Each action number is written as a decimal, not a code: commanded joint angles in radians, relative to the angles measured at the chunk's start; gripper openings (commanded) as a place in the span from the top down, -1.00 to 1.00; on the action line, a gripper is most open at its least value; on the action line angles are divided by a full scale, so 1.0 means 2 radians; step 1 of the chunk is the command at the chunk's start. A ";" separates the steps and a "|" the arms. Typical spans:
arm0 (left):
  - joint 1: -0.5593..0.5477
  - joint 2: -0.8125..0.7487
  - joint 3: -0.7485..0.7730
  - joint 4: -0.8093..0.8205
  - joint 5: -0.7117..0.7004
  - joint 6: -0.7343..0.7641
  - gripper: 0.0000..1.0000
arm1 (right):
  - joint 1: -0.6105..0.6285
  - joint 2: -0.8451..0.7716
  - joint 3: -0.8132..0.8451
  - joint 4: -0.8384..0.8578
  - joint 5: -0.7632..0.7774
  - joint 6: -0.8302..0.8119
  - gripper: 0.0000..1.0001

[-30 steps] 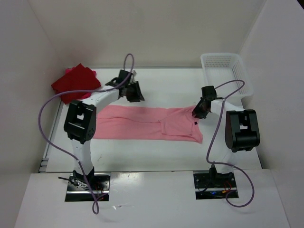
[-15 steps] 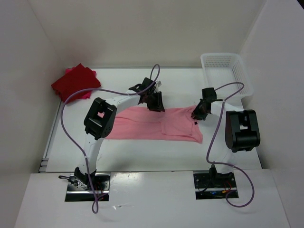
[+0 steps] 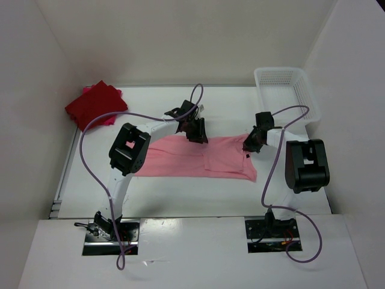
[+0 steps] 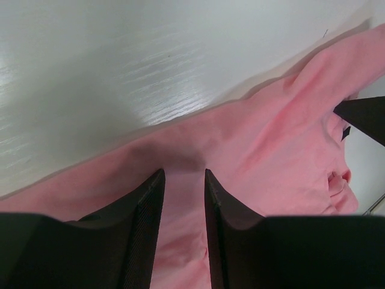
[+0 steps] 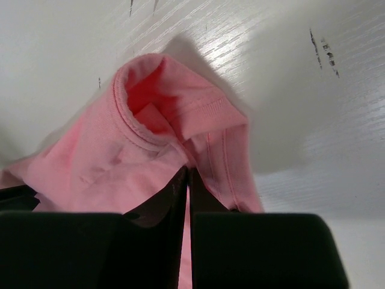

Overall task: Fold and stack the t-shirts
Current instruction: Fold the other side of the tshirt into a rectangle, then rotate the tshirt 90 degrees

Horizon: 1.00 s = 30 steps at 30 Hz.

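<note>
A light pink t-shirt (image 3: 180,158) lies spread as a long band across the table's middle. My left gripper (image 3: 196,132) sits low at its far edge; in the left wrist view (image 4: 183,174) the jaws are open with pink cloth (image 4: 271,150) under the gap. My right gripper (image 3: 249,143) is shut on the shirt's right end, pinching cloth beside the collar (image 5: 135,120) in the right wrist view (image 5: 187,171). A folded dark red t-shirt (image 3: 96,105) lies at the back left on a bright crimson-pink one (image 3: 107,121), of which only edges show.
A white mesh basket (image 3: 308,96) stands at the back right corner. White walls close in the table on the left, back and right. Purple cables loop above both arms.
My left gripper has swung right from just behind the pink shirt to its far edge. The shirt has not visibly moved. The right gripper has held its place.
</note>
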 commanded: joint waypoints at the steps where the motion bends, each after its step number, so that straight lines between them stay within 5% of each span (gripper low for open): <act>1: -0.001 0.007 -0.007 0.008 -0.016 0.002 0.19 | 0.003 -0.026 0.000 -0.006 0.024 0.005 0.86; 15: 0.013 0.012 -0.007 0.013 -0.006 -0.012 0.19 | 0.003 -0.061 -0.020 -0.017 0.048 0.015 0.91; 19: 0.013 0.012 -0.007 0.013 -0.001 -0.017 0.19 | 0.003 -0.049 -0.020 -0.007 0.012 0.005 0.69; 30: 0.013 0.012 -0.011 0.018 0.004 -0.017 0.19 | 0.003 -0.009 -0.010 0.008 -0.016 -0.004 0.62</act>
